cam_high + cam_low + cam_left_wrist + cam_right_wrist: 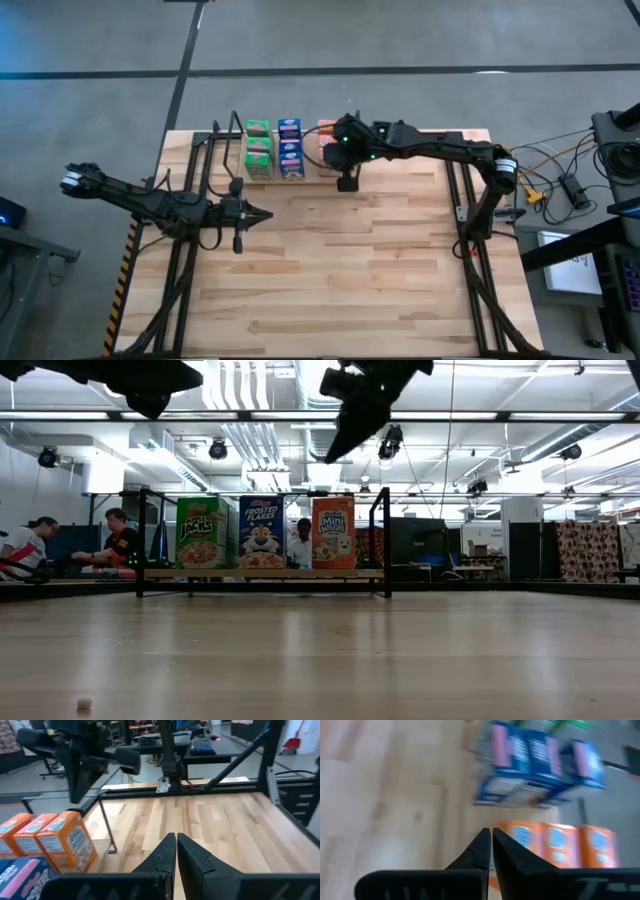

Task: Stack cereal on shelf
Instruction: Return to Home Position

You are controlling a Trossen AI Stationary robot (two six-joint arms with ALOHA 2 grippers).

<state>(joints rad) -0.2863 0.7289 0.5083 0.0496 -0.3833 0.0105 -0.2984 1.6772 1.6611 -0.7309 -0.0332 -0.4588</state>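
Holds left hand (pixel 176 836) clenched, empty, over bench (pixel 350 280). Holds right hand (pixel 491 831) clenched, empty, near orange cereal (pixel 555 842). Shows green cereal (pixel 201 532), blue cereal (pixel 261 532) upright on shelf (pixel 260 573).

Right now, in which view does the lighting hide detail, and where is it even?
Low view: the bright ceiling lights backlight the right arm and the left arm, so both show as plain black silhouettes, while the fronts of the cereal boxes are well lit. High view: even light on the table, no strong glare.
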